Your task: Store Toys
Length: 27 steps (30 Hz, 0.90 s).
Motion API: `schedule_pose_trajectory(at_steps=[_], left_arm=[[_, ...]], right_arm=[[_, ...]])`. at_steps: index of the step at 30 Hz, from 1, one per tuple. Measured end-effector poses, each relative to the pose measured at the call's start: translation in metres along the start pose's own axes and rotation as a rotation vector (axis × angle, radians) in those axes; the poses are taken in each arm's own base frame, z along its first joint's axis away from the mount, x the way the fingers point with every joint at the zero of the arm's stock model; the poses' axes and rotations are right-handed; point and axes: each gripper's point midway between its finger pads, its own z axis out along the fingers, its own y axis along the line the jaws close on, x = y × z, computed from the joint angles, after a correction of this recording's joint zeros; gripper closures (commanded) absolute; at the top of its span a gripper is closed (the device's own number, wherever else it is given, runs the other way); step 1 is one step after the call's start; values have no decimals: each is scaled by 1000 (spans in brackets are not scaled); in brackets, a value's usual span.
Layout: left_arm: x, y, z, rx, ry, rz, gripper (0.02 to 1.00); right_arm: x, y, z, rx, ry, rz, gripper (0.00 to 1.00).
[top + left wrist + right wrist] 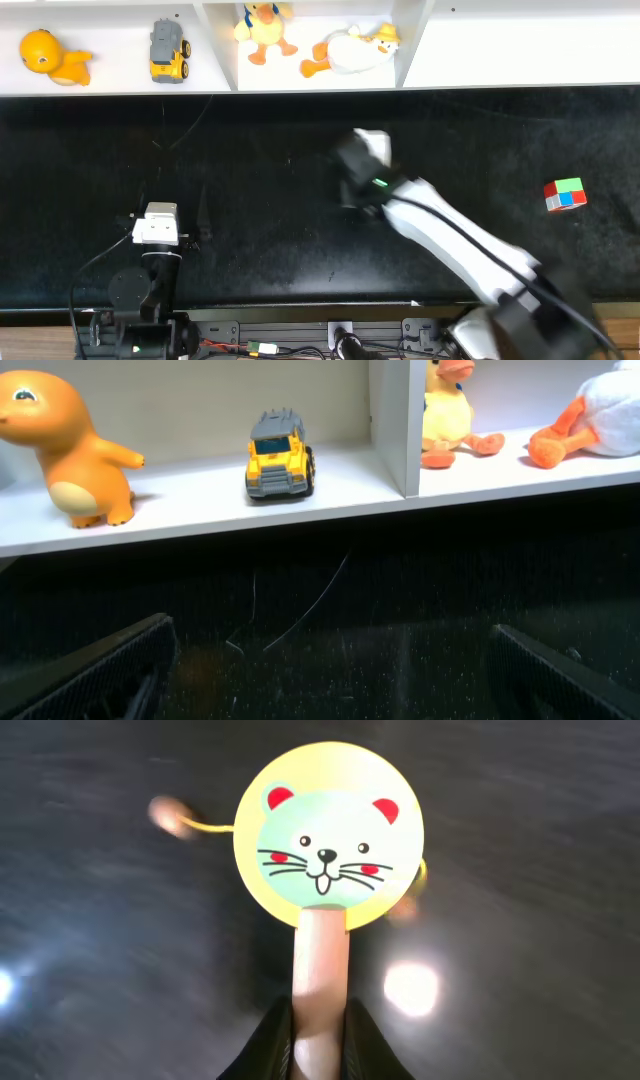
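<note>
The pale wooden handle of a round yellow cat-faced rattle drum [328,840] is clamped by the right gripper [320,1038], with the black tabletop [100,970] behind it. From the left wrist, the left gripper [330,635] is seen spread wide, faced toward a white shelf [200,510] where a yellow toy truck [279,455] is parked. From above, a multicoloured cube [565,193] is found at three o'clock on the tabletop, the shelf at twelve.
</note>
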Motion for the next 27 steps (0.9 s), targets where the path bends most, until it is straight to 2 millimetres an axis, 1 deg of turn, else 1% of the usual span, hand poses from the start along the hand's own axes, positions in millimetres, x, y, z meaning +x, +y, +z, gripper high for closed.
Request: schedule_pose_trajectory(at_steps=[3, 5, 7, 10, 12, 14, 16, 19, 23, 27], left_arm=[[0, 0, 0, 0, 0, 0, 20], [0, 0, 0, 0, 0, 0, 20], [0, 0, 0, 0, 0, 0, 20], [0, 0, 0, 0, 0, 0, 20], [0, 0, 0, 0, 0, 0, 20], [0, 0, 0, 0, 0, 0, 20], [0, 0, 0, 0, 0, 0, 20], [0, 0, 0, 0, 0, 0, 23], [0, 0, 0, 0, 0, 0, 20], [0, 0, 0, 0, 0, 0, 20]], right_arm=[[-1, -45, -28, 14, -35, 84, 956], [-8, -72, -45, 17, -76, 129, 963], [-19, -96, -58, 18, -123, 155, 958], [-25, -130, -63, 43, -140, 172, 958], [-26, -150, -59, 59, -124, 170, 956], [-31, -164, -53, 63, -114, 160, 958], [-41, -174, -49, 57, -116, 136, 961], [-69, -179, -49, 32, -150, 77, 961], [-110, -173, -50, 1, -192, -14, 958], [-136, -161, -40, -40, -186, -85, 958]])
